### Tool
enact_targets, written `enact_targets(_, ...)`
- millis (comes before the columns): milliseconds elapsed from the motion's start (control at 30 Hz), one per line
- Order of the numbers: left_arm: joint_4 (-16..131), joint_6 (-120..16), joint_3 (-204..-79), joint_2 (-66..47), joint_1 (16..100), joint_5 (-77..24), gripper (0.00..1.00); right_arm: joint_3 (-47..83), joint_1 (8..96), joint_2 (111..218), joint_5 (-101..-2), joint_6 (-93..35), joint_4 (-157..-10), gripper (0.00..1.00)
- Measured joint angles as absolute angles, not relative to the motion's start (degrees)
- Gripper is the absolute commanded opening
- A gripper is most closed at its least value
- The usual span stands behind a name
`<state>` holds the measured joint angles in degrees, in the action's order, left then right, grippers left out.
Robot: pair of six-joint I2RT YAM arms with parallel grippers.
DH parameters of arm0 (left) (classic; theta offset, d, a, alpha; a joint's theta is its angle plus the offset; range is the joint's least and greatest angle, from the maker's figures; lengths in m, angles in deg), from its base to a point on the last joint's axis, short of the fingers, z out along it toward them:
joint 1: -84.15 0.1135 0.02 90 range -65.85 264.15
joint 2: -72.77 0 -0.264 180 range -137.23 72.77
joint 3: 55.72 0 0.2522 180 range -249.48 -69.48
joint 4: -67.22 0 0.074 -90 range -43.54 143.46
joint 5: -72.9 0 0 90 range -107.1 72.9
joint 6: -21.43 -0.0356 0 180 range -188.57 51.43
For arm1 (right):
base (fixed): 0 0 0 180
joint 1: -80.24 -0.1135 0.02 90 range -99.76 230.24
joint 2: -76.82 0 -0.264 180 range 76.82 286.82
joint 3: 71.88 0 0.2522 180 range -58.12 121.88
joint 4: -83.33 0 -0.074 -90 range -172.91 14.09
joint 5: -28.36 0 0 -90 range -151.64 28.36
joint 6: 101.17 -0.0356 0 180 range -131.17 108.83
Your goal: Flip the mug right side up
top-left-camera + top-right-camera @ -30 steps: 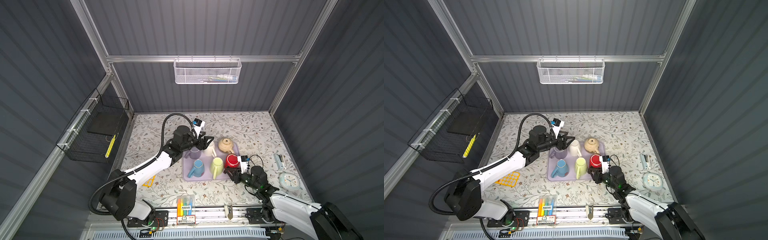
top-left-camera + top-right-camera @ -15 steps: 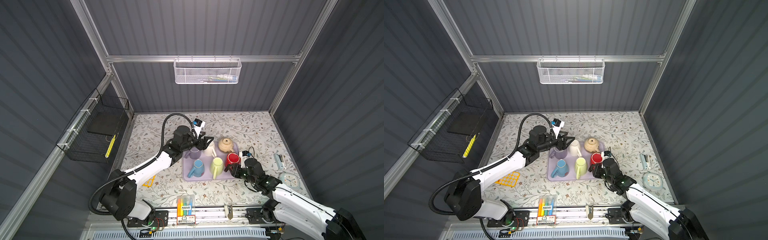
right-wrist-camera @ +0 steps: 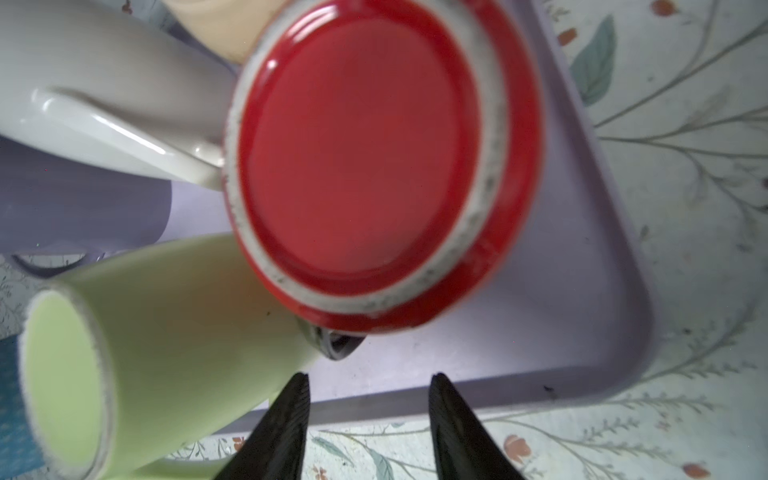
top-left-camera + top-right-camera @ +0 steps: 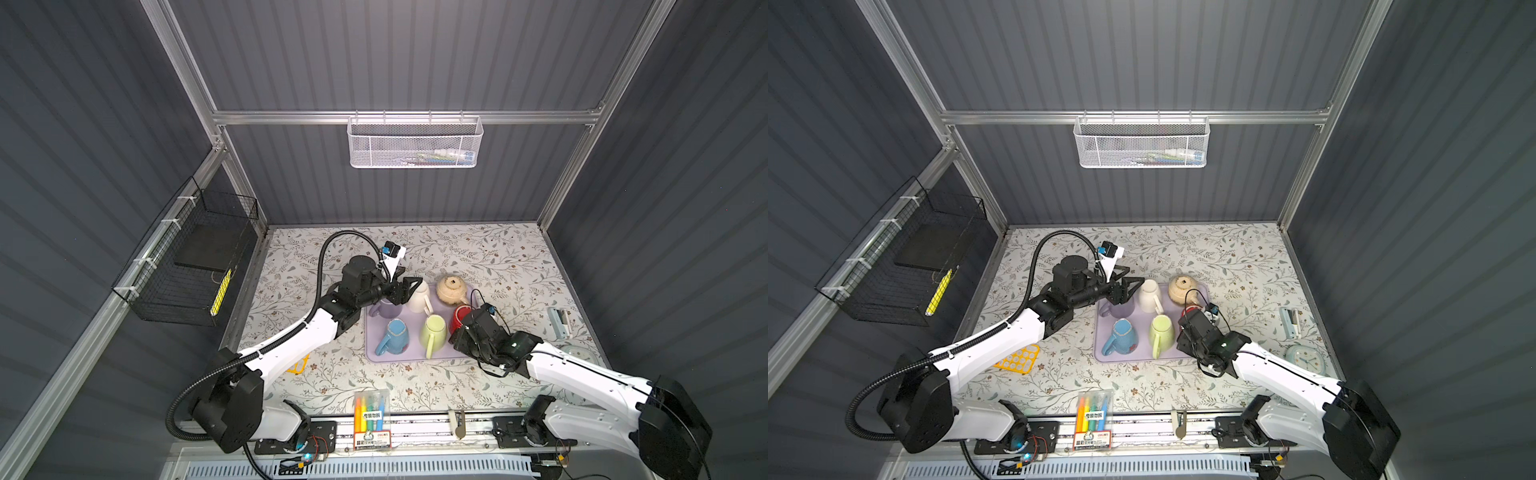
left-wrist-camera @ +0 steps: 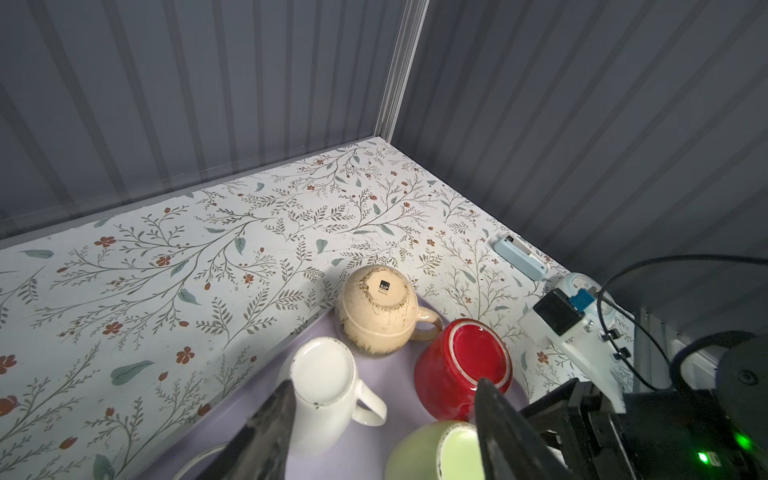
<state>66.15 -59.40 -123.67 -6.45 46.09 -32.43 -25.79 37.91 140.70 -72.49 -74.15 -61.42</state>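
Note:
A red mug [image 3: 361, 166] stands upside down, base up, at the right end of the lavender tray [image 3: 540, 332]; both top views show this mug [image 4: 459, 316] [image 4: 1191, 309], and so does the left wrist view [image 5: 461, 365]. My right gripper [image 3: 368, 382] is open and empty, its tips over the tray's near edge just short of the red mug. It sits right beside the mug in a top view [image 4: 459, 334]. My left gripper [image 5: 382, 382] hangs open over the tray's back row, one finger beside an inverted white mug [image 5: 324, 382].
Also on the tray are a beige mug [image 4: 451, 289] base up, a purple mug [image 4: 388, 307], a blue mug [image 4: 395, 336] and a green mug [image 4: 434, 330] close to the red one. A marker pack [image 4: 372, 409], yellow stencil [image 4: 299, 365], clock [image 4: 579, 353] and pale blue case [image 4: 559, 322] lie on the table.
My right gripper has turned mostly in place beside the red mug, and its jaws have opened wider. The left arm has not moved.

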Motion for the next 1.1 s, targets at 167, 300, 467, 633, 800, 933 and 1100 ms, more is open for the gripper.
enact_targets(167, 66.1, -59.4, -122.4, -5.4, 47.0, -32.5, 0.68, -22.7, 37.4, 146.1, -74.3, -78.7, -58.0, 0.49)
enact_targets(300, 66.1, -59.4, -121.8, -4.8, 48.0, -32.5, 0.68, -20.9, 36.9, 148.5, -74.5, -80.0, -57.6, 0.5)
enact_targets(467, 66.0, -59.4, -121.1, -3.9, 49.1, -32.8, 0.67, -20.8, 36.2, 148.1, -74.5, -81.8, -57.9, 0.52)
enact_targets(633, 66.1, -59.4, -120.3, -3.8, 49.8, -33.5, 0.67, -20.9, 35.6, 145.1, -74.6, -82.9, -58.1, 0.56)
enact_targets(800, 66.4, -59.3, -119.8, -3.8, 50.5, -34.1, 0.67, -20.7, 35.4, 145.6, -75.1, -83.8, -58.7, 0.59)
enact_targets(933, 66.4, -59.3, -119.6, -3.8, 51.3, -34.5, 0.67, -18.9, 35.4, 149.5, -75.2, -85.2, -58.4, 0.61)
enact_targets(1100, 66.3, -59.1, -119.1, -3.5, 52.8, -36.0, 0.67, -18.1, 35.4, 152.1, -75.2, -87.0, -59.0, 0.62)
